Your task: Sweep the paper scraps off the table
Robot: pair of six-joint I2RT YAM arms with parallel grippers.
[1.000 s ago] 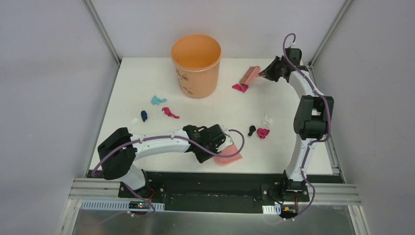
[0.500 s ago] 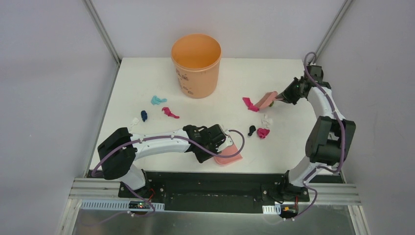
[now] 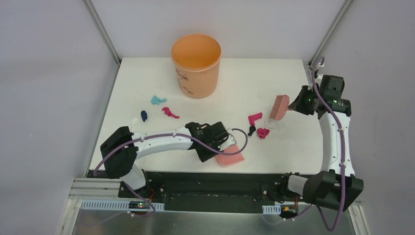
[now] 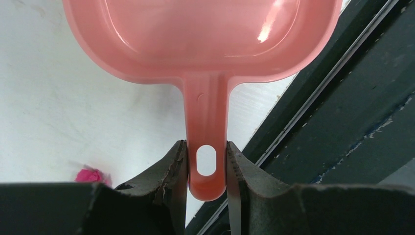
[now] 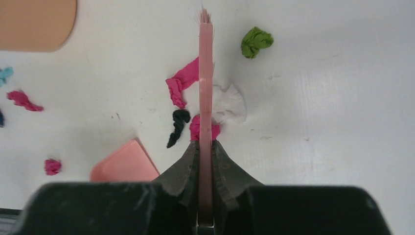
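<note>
My left gripper (image 3: 223, 142) (image 4: 206, 164) is shut on the handle of the pink dustpan (image 3: 230, 155) (image 4: 205, 34), which lies flat near the front edge of the table (image 3: 147, 73). Out at mid right, my right gripper (image 3: 297, 104) (image 5: 205, 147) is shut on the pink hand brush (image 3: 279, 106) (image 5: 205, 73), held edge-on above a cluster of paper scraps: a long magenta one (image 3: 254, 118) (image 5: 182, 81), a black one (image 3: 251, 129) (image 5: 178, 125), a magenta wad (image 3: 263, 132) and a white one (image 5: 230, 105). A green scrap (image 5: 256, 41) lies beyond the brush.
The orange bucket (image 3: 196, 63) stands at the back centre. Teal (image 3: 157, 100), dark blue (image 3: 144, 115), magenta (image 3: 170, 112) and white (image 3: 134, 121) scraps lie on the left half. Another magenta wad (image 4: 90, 175) sits near the dustpan. Grey walls close both sides.
The right arm has pulled the brush from the far right corner toward the front, dragging the long magenta scrap up to the black and magenta ones. The left arm has barely shifted.
</note>
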